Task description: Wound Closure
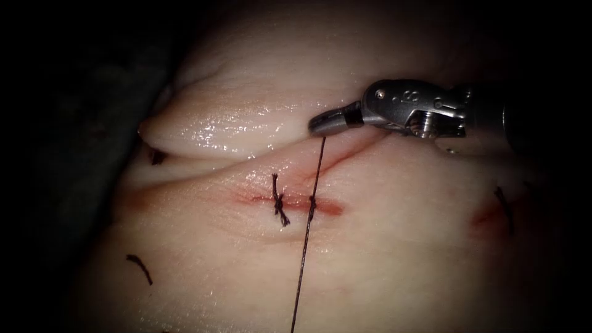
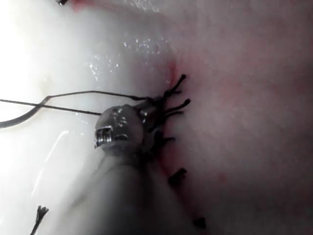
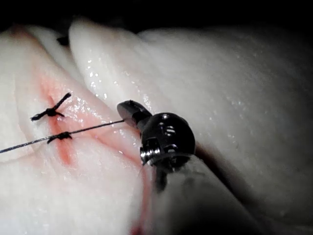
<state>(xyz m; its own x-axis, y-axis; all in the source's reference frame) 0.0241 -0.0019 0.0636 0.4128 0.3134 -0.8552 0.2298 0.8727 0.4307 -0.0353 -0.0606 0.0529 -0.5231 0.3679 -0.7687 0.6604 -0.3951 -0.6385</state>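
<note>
Jaws of the right arm's steel needle driver [image 1: 324, 122] are closed on the dark thread [image 1: 306, 246], which runs taut over the pale tissue's [image 1: 401, 246] red cut [image 1: 296, 202]. Tension is probably best kept even at the knot [image 1: 312, 201]. The curved needle [image 2: 19, 119] lies loose on the tissue.

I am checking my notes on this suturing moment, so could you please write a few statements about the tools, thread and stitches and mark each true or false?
1. The right tool has its jaws shut on the thread. True.
2. The thread runs taut from the right tool's jaws across the cut towards the endoscope view's lower edge. True.
3. The right tool holds the needle at mid-curve. False: it holds thread; the endoscope view shows no needle in its jaws.
4. A tied stitch with short ends sits on the cut to the left of the taut thread. True.
5. The tissue bears no loose cut ends of thread. False: a cut end lies on the tissue at lower left.
</note>
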